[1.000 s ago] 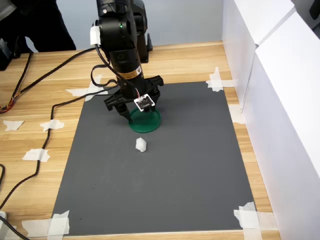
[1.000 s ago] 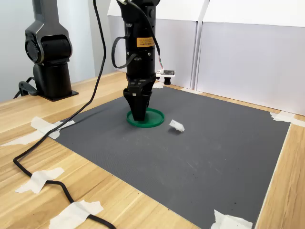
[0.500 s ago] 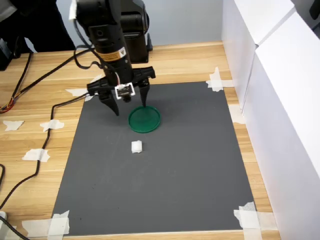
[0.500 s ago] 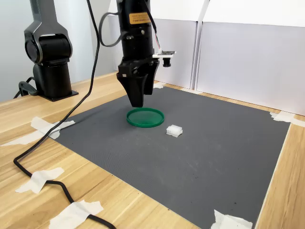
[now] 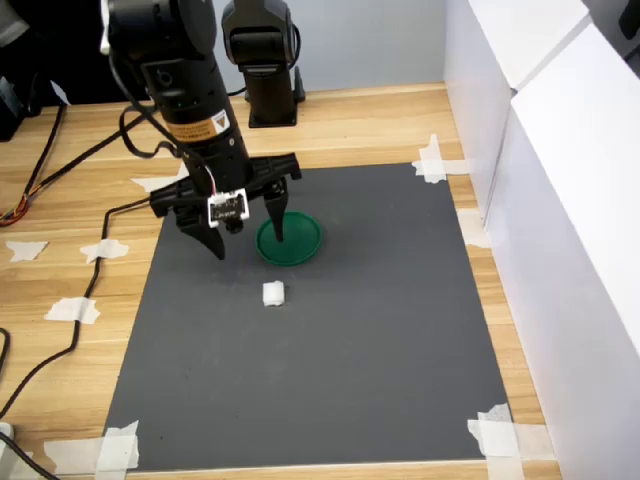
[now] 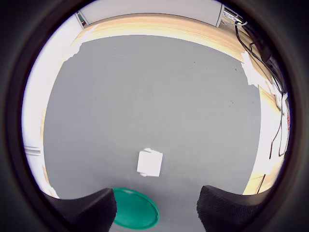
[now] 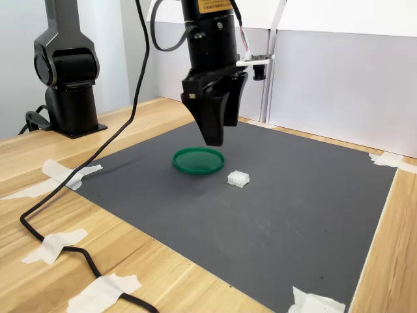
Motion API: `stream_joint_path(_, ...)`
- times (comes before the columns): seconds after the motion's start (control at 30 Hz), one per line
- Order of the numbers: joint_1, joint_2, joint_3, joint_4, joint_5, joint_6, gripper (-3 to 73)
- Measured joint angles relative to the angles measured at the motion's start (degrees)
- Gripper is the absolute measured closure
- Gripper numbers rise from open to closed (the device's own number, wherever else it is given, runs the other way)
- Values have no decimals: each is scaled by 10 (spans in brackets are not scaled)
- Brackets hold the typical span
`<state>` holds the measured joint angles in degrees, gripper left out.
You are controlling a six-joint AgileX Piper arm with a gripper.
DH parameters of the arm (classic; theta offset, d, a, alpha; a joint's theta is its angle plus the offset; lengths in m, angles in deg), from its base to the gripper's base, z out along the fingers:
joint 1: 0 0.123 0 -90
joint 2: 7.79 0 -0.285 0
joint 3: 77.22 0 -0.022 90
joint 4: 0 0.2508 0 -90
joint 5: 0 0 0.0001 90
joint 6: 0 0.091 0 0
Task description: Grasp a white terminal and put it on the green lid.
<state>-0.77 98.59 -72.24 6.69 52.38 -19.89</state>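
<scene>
The white terminal (image 5: pixel 273 293) lies on the dark grey mat, a short way in front of the green lid (image 5: pixel 292 241) in the first exterior view. My gripper (image 5: pixel 247 238) hangs open and empty above the mat, over the lid's left edge in the first exterior view. In the second exterior view the gripper (image 7: pixel 214 135) points down, well clear of the lid (image 7: pixel 198 160), and the terminal (image 7: pixel 238 178) lies to the lid's right. In the wrist view the terminal (image 6: pixel 149 163) lies ahead of the two dark fingers (image 6: pixel 89 209), with the lid (image 6: pixel 133 209) partly between them.
The grey mat (image 5: pixel 380 340) is taped to a wooden table (image 5: pixel 70 260). White panels (image 5: pixel 560 200) wall off the first exterior view's right. A black cable (image 5: pixel 100 225) runs over the table at the first exterior view's left. A black arm base (image 7: pixel 68 85) stands behind.
My gripper rose from the lid and shifted toward the first exterior view's left, staying open. The terminal tipped from a tilted pose to lying flat, slightly leftward.
</scene>
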Motion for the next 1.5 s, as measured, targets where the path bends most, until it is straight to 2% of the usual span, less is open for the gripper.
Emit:
stream_joint_path(0.37,37,113,-82,-9,54,12,-22)
stream_joint_path(1.33,37,153,-89,-13,53,30,-18)
stream_joint_path(1.5,37,154,-89,-20,54,30,20)
